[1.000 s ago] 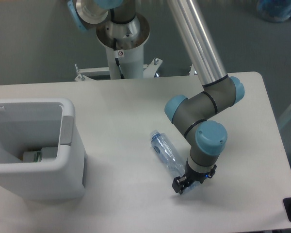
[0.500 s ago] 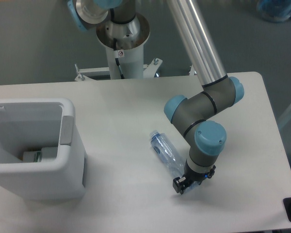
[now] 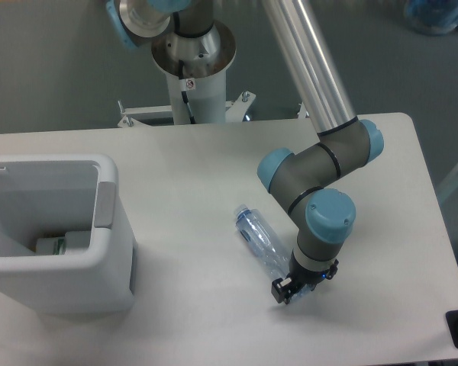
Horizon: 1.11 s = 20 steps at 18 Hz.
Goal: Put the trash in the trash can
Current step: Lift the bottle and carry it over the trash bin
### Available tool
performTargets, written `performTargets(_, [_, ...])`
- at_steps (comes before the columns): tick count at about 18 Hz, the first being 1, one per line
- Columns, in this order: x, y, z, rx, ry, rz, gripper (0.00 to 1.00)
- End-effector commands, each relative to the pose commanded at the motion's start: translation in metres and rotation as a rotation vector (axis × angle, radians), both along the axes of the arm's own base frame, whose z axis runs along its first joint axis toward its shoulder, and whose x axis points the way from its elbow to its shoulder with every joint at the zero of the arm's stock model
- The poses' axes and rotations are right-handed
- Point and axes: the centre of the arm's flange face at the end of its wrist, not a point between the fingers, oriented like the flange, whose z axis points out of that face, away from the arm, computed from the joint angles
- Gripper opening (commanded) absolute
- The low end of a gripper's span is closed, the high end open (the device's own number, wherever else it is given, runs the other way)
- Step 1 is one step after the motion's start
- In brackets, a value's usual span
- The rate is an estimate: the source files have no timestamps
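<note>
White table [image 3: 191,168]: crushed bottle [image 3: 258,239] lies near centre, gripper [image 3: 293,287] at its 5 o'clock end, finger state can't tell. Wrapper [image 3: 55,245] sits inside trash can [image 3: 107,229], at 9 o'clock.

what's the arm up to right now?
Clearing trash into the bin. The wrapper with white-and-green contents already lies inside the white trash can at the table's left. The crushed plastic bottle is on the table, lying diagonally. The gripper is down at the bottle's lower end, low over the table; whether its fingers have closed on the bottle can't be told from this view. So one item is in, and the bottle has yet to be lifted.
</note>
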Motion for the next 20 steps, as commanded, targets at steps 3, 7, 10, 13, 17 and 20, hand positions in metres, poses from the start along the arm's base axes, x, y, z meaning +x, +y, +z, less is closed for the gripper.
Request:
performTargets(3, [0.002,-0.001,0.034,0.025,0.035,0.0,0.67])
performTargets(7, [0.007,-0.008,0.115,0.098,0.133,0.002,0.67])
performTargets(10, [0.007,-0.009,0.202,0.185,0.258,-0.002,0.67])
performTargets(13, [0.015,0.003,0.266,0.333,0.34,-0.039,0.67])
performTargets(17, [0.053,0.034,0.33,0.466,0.434,-0.125,0.67])
performTargets(20, [0.092,0.049,0.363,0.58,0.435,-0.199,0.67])
